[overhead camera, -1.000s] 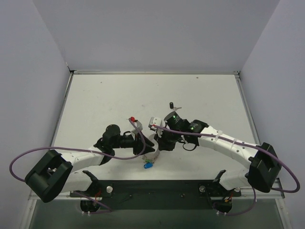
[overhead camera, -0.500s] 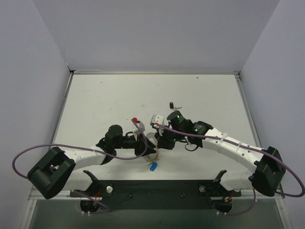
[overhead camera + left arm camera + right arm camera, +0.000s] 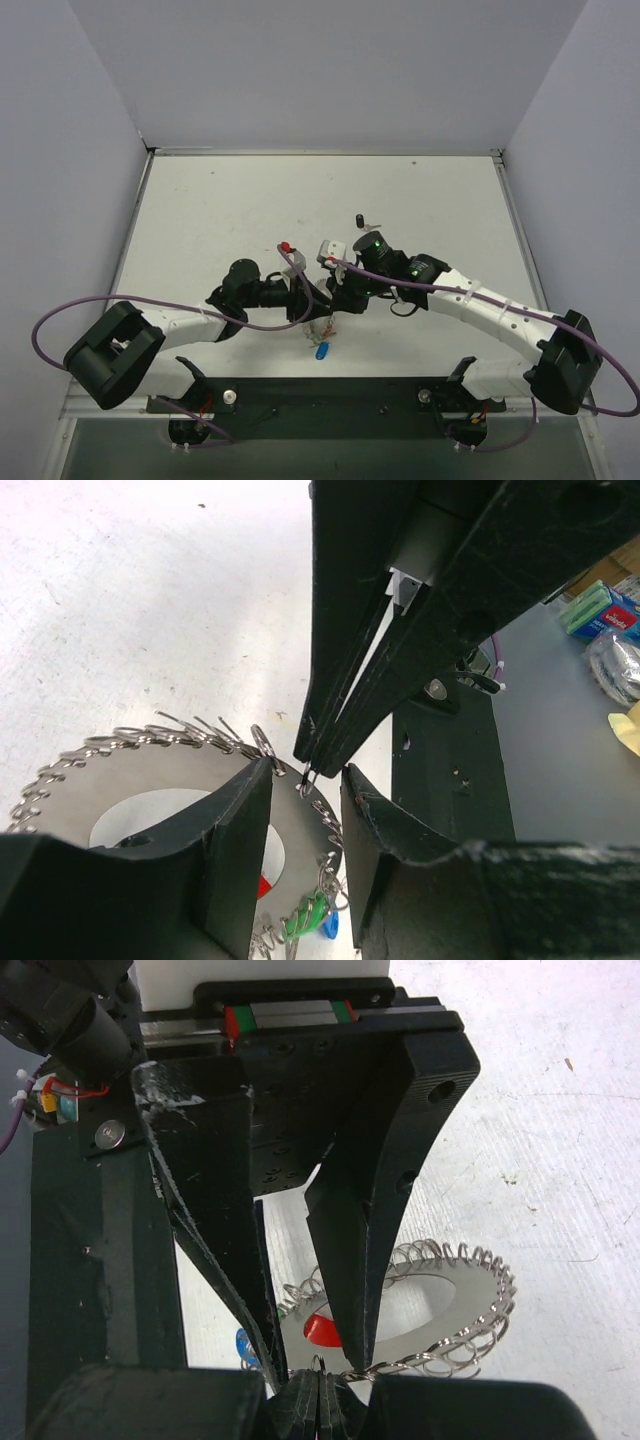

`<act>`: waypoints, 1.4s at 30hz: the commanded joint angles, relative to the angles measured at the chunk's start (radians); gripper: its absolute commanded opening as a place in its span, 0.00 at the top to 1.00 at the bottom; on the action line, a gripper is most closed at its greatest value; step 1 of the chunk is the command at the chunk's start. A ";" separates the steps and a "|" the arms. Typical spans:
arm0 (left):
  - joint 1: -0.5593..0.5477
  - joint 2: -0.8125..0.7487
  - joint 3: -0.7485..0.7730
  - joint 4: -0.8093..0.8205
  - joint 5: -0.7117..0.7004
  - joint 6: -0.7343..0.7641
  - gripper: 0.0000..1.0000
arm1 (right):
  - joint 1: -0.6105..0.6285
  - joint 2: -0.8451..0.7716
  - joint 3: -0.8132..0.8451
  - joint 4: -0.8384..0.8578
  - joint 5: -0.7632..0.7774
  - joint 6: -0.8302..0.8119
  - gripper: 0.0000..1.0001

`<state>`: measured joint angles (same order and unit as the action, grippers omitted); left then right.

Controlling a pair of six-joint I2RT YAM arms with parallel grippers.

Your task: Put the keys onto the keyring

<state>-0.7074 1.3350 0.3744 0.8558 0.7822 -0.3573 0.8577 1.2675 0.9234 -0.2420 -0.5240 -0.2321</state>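
The left gripper (image 3: 305, 810) is closing on the large silvery coil-rimmed keyring (image 3: 150, 780) just above the white desk (image 3: 230, 210). The right gripper (image 3: 308, 770), nearly closed, pinches something thin at the rim, seemingly a coil loop or key. This looks like a handover; next the left gripper should grip the rim and the right let go, while a black-headed key (image 3: 358, 219) lies apart.

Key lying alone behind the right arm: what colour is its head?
Black, seen best in the top external view.

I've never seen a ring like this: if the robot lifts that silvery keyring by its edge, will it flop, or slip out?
The keyring looks like flat sheet metal, so it probably stays stiff. Its springy coiled rim may flex a little and could snag the left gripper. The smooth face looks slippery, so a thin edge grip might let it pivot.
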 commanded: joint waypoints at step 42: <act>-0.017 -0.099 -0.061 0.186 -0.035 0.036 1.00 | -0.212 -0.438 -0.310 0.512 0.022 0.313 0.12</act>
<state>-0.7185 1.2732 0.3206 0.9539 0.7555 -0.3721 0.6529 0.8379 0.6174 0.1699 -0.5205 0.0330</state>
